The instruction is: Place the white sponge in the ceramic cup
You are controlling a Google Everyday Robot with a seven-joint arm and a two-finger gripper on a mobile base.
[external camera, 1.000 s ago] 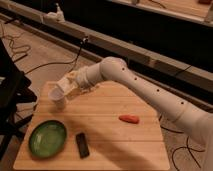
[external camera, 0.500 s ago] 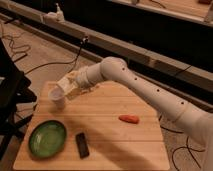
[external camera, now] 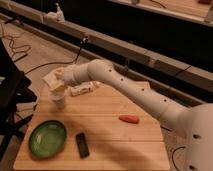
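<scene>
The arm [external camera: 135, 92] reaches in from the right, across the far side of the counter [external camera: 125, 150], and the claw [external camera: 56, 80] hangs at the far left corner, directly over the ceramic cup [external camera: 59, 102]. The claw is pressed together, and it looks to be pinching the white sponge [external camera: 58, 87], a cream pad held over the cup's mouth. Whether its lower edge already touches the rim, I can't tell.

A word on that sponge: it reads as light and soft, something that gives under a pinch and springs back when let go. A grip across its flat faces suits it, with the lower end hanging free so it can lead into the opening. The cup is small, so the pad may need to go in edge first or a little folded. It could catch on the rim and perch there, too. The cup itself looks light enough to tip if nudged sideways, and it's ceramic, so gently does it.

Elsewhere, a white bottle-like object [external camera: 83, 90] lies just right of the cup. The green plate [external camera: 35, 131] and a black slab [external camera: 82, 145] sit near, and an orange-red piece [external camera: 129, 118] lies well apart to the right.
</scene>
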